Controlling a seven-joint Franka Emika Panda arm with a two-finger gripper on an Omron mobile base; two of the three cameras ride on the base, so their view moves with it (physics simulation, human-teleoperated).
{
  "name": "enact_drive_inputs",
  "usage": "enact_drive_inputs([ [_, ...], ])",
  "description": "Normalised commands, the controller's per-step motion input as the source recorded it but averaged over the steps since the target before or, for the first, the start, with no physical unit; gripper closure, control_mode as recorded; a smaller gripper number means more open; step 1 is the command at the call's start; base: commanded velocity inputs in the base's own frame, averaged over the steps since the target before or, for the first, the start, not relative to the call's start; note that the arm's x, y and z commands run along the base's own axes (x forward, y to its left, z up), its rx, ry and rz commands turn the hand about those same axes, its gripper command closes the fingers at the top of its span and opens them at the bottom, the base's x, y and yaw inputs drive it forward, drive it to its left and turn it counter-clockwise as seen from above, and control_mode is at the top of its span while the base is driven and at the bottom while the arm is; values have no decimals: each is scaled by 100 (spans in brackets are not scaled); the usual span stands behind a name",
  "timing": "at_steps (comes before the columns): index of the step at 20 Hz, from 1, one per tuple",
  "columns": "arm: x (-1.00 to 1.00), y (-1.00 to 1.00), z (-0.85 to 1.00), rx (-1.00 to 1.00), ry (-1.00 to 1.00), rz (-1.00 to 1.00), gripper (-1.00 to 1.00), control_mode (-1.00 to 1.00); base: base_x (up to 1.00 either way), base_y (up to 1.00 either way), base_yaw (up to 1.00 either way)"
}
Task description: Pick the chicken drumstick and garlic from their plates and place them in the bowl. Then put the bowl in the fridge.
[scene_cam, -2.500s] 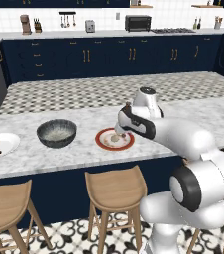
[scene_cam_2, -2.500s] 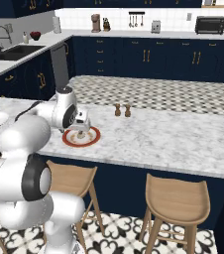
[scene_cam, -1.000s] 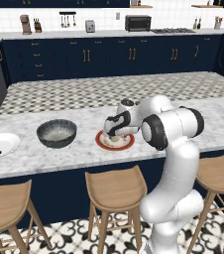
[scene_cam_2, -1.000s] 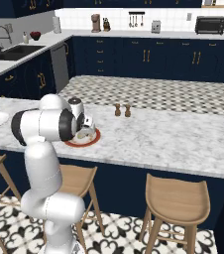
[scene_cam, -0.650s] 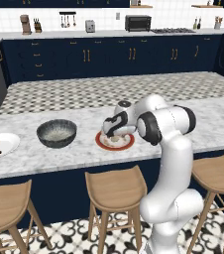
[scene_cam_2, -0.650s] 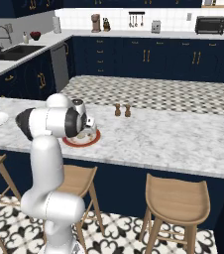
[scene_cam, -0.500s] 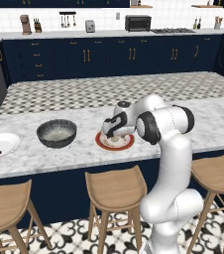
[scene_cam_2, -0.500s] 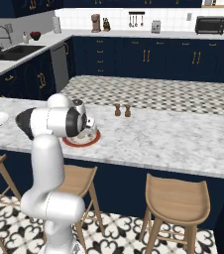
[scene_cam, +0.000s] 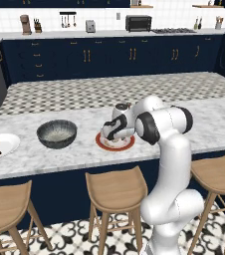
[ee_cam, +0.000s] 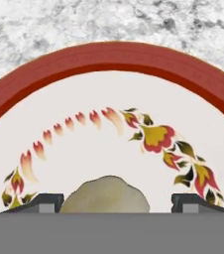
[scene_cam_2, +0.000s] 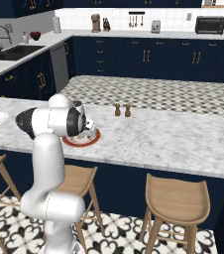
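Hand (ee_cam: 111, 201) lowered over the red-rimmed plate (ee_cam: 109, 59), its tips spread either side of the garlic (ee_cam: 105, 194) at 6 o'clock in the hand view, not yet gripping. A sound grasp calls for centring the bulb before closing.

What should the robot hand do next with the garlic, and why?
Probably squeeze shut, then lift. The garlic sits on the red-rimmed plate right between the two fingertips, and the gripper is low over it with a gap on each side, so nothing is held yet.
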Motion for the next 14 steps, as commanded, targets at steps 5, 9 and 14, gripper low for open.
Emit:
enact_drive_inputs([
  [5, -7, 15, -10, 6, 0, -7, 100, -100, 0, 0, 0],
  [9, -32, 7, 14, 0, 0, 0, 100, -100, 0, 0, 0],
  [14, -53, 1, 83, 0, 0, 2, 100, -100, 0, 0, 0],
])
